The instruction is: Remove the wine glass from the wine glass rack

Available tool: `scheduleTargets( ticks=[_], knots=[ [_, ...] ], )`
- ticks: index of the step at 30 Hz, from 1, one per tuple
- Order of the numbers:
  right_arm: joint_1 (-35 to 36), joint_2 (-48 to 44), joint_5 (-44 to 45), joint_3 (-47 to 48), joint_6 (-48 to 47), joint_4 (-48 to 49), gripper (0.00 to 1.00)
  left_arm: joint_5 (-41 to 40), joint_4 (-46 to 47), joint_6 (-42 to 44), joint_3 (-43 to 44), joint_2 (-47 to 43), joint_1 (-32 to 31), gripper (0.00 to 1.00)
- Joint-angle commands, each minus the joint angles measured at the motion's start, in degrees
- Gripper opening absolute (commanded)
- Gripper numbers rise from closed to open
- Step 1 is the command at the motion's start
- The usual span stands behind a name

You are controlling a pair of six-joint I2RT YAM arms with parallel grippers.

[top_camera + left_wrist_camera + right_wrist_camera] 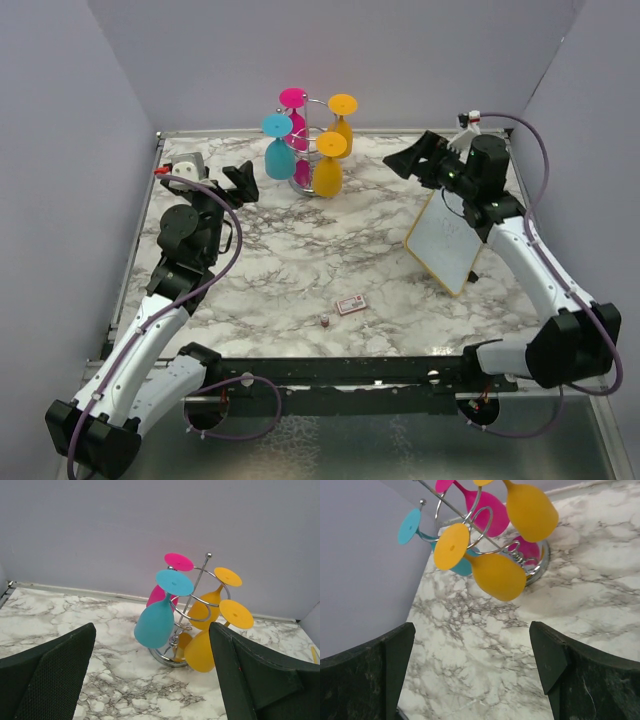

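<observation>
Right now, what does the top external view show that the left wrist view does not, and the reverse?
Only top external: the left arm and right arm whole, a yellow-edged white board beside the right arm, a small pink card on the marble table. Only left wrist: the open left gripper from inside, its textured finger pads. Both: the wine glass rack with a blue glass, a pink glass and yellow glasses hanging bowl-down.

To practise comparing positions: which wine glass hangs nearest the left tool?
The blue wine glass, on the left side of the rack, facing the left tool; the pink glass and both yellow glasses hang farther off.
</observation>
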Motion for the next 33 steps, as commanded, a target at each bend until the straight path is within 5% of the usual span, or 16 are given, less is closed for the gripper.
scheduleTargets(
  ticks=[1, 8, 16, 22, 33],
  knots=[
    [2.32, 8.62, -7.99, 6.08, 9.74, 3.39, 1.0, 1.3, 1.63, 0.96, 1.65, -0.18, -0.28, 0.98],
    [7.14, 20.3, -11.05, 6.02, 33.25, 17.68, 1.0, 1.25, 1.85, 1.73, 1.72, 0.04, -1.34, 0.98],
    [12.15, 27.09, -5.04, 8.63, 39.76, 24.11, 0.99, 0.97, 2.22, 2.69, 1.51, 0.67, -2.97, 0.97],
    [12.68, 29.2, -0.82, 3.2, 52.3, 36.87, 0.86, -0.31, 1.82, 3.53, 1.47, 0.53, -3.42, 0.97],
    [12.82, 30.31, 8.12, 7.42, 50.94, 31.01, 0.77, -1.56, 1.46, 4.34, 1.46, 0.27, -3.97, 0.96]
  ],
)
